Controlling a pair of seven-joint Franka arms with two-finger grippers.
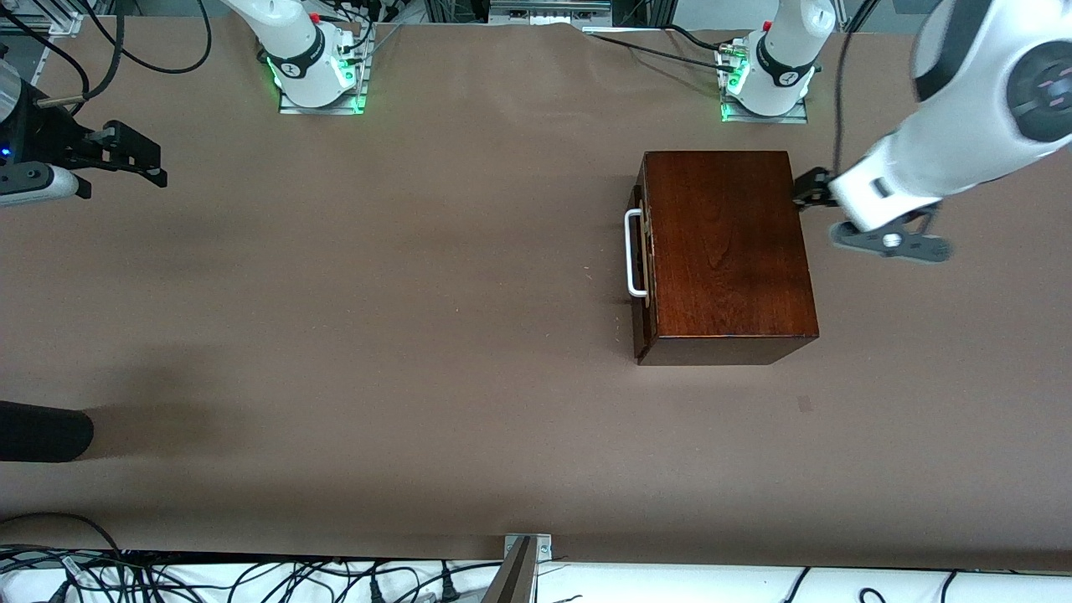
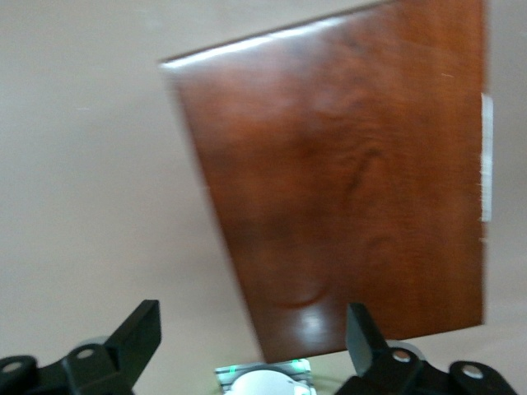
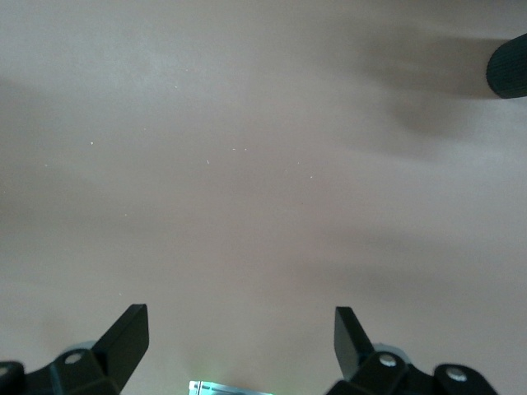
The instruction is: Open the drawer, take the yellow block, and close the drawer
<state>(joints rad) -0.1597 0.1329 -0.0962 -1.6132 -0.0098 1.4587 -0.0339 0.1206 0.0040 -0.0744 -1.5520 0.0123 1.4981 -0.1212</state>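
The dark mahogany box (image 1: 724, 251) stands toward the left arm's end of the table. Its drawer (image 1: 641, 276) is pushed in, and the white loop handle (image 1: 634, 254) faces the right arm's end. The yellow block is hidden. My left gripper (image 1: 811, 188) hovers open by the box's edge opposite the handle, nothing between its fingers. In the left wrist view the box top (image 2: 346, 181) fills much of the picture, with the handle (image 2: 486, 156) at its edge and the left gripper (image 2: 251, 329) open. My right gripper (image 1: 144, 159) waits open over bare table at the right arm's end; the right wrist view shows it (image 3: 239, 329) over paper only.
Brown paper (image 1: 419, 335) covers the table. A black rounded object (image 1: 42, 431) pokes in at the right arm's end, nearer the front camera, and shows in the right wrist view (image 3: 506, 70). The arm bases (image 1: 318, 75) (image 1: 766, 79) stand along the back edge. Cables (image 1: 251, 578) lie below the near edge.
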